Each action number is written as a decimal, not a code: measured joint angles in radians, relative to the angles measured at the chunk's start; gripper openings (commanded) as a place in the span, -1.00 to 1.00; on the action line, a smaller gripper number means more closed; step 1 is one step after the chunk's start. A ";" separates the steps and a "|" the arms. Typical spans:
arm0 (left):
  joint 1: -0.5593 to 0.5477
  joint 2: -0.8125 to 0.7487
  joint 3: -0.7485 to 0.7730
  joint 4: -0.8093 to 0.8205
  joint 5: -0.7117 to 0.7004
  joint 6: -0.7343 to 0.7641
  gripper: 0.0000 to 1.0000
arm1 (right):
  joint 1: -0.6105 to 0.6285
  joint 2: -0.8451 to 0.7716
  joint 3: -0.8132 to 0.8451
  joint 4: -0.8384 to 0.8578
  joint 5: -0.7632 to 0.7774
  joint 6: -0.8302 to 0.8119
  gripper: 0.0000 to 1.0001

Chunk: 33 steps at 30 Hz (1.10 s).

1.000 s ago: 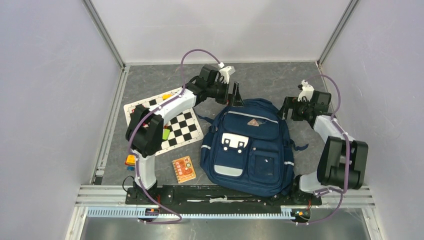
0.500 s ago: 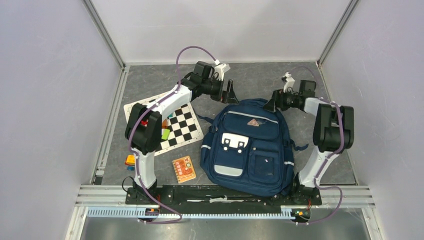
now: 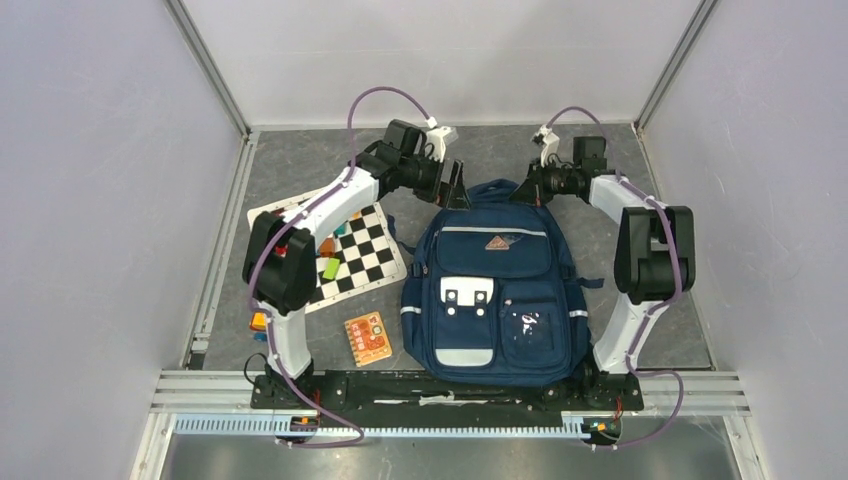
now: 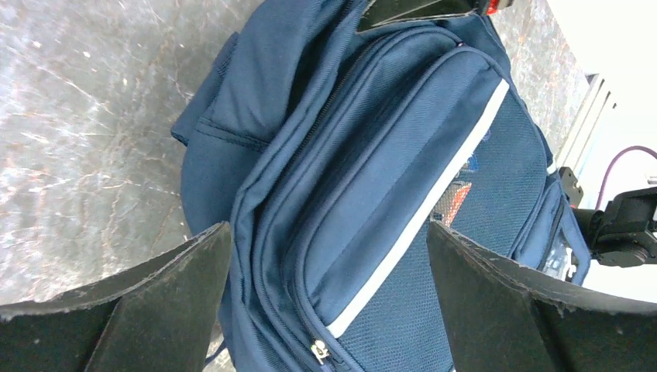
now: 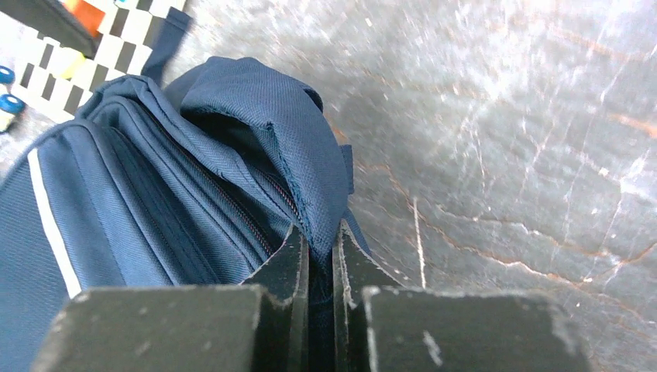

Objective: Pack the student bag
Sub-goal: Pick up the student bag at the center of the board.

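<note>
The student bag (image 3: 495, 290) is a navy backpack lying front side up in the middle of the grey floor, its top towards the back wall. My left gripper (image 3: 452, 190) hangs open at the bag's top left corner. In the left wrist view its jaws (image 4: 327, 232) straddle the bag (image 4: 387, 178) and its closed zip without touching it. My right gripper (image 3: 520, 192) is at the bag's top right. In the right wrist view it (image 5: 320, 232) is shut on a fold of the bag's (image 5: 155, 178) top fabric.
A chessboard mat (image 3: 350, 250) lies left of the bag, partly under the left arm, with small coloured pieces (image 3: 331, 268) on it. An orange booklet (image 3: 368, 338) lies in front of the mat. More small pieces (image 3: 260, 320) sit by the left arm's base. Walls enclose three sides.
My right arm swung left to the bag's top and its jaws closed on the fabric. The bag has straightened and shifted slightly. The left gripper drew back a little and stayed open.
</note>
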 measured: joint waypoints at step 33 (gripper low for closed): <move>-0.048 -0.306 0.039 -0.135 -0.032 0.139 -0.96 | 0.153 -0.438 0.063 0.092 -0.066 0.198 0.03</move>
